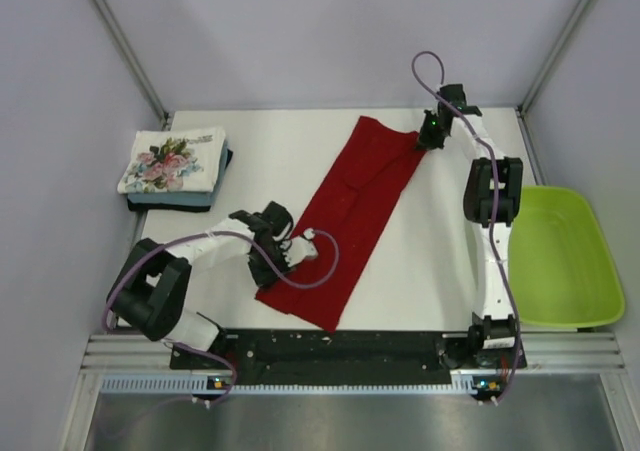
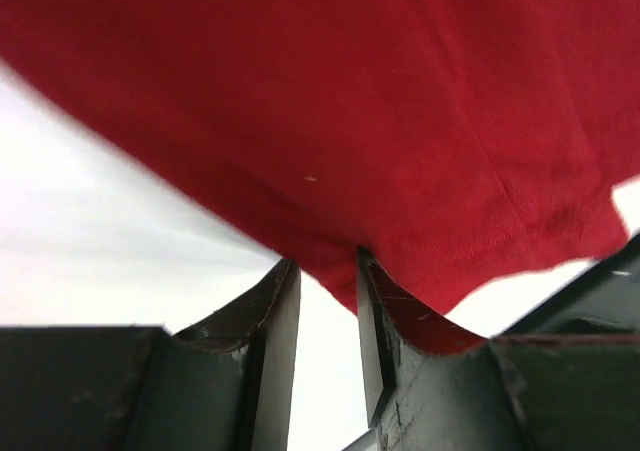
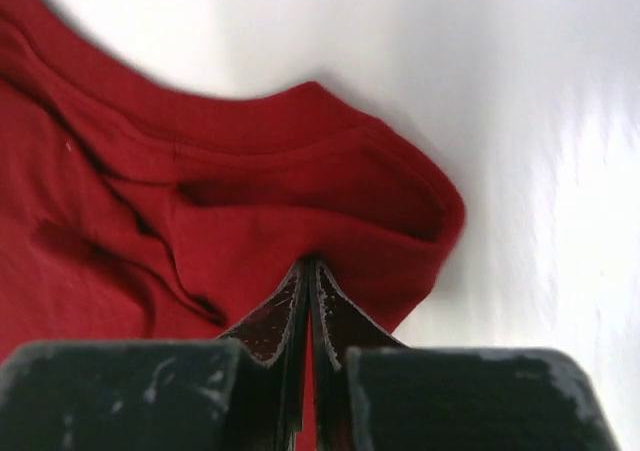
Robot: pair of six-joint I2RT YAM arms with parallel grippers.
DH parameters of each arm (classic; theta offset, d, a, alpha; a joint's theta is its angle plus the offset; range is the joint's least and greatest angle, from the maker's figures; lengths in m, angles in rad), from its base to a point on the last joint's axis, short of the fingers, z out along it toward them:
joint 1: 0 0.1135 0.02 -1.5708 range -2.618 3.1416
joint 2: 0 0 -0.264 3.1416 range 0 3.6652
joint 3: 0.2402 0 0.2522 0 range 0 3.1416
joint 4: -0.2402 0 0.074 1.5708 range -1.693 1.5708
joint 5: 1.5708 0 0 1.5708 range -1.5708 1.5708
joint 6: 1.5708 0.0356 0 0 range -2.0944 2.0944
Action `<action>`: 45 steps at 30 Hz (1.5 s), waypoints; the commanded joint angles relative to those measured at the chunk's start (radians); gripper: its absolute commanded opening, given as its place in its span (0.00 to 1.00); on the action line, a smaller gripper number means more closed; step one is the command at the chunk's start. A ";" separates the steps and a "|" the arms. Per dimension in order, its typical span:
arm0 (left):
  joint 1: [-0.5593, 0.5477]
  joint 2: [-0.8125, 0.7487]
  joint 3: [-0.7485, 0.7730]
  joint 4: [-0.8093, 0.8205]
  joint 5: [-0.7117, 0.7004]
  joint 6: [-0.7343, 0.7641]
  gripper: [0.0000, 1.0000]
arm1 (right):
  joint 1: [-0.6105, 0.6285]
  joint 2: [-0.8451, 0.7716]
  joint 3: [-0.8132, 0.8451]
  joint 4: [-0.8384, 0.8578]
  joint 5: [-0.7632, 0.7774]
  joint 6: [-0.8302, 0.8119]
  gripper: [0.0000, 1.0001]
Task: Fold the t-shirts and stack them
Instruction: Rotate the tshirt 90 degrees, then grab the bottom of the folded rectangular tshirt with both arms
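Observation:
The deep red t-shirt [image 1: 350, 211] lies as a long folded strip, running diagonally from the back middle of the table to the near edge. My left gripper [image 1: 290, 256] is at the strip's left edge near its lower end. In the left wrist view its jaws [image 2: 325, 266] stand apart, with the red cloth's [image 2: 350, 101] edge at the tips and beneath the right finger. My right gripper [image 1: 430, 136] is at the strip's far right corner, and in the right wrist view it [image 3: 308, 263] is shut on a fold of the red cloth [image 3: 150, 231].
A stack of folded shirts [image 1: 175, 166] sits at the back left, white floral on top, then light blue and dark below. A lime-green tray [image 1: 560, 256] stands at the right edge. Grey walls enclose the table [image 1: 270, 151].

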 commanded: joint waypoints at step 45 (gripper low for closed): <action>-0.327 -0.292 -0.217 0.108 0.261 0.506 0.73 | 1.100 -1.378 -1.628 0.242 -0.247 -1.295 0.66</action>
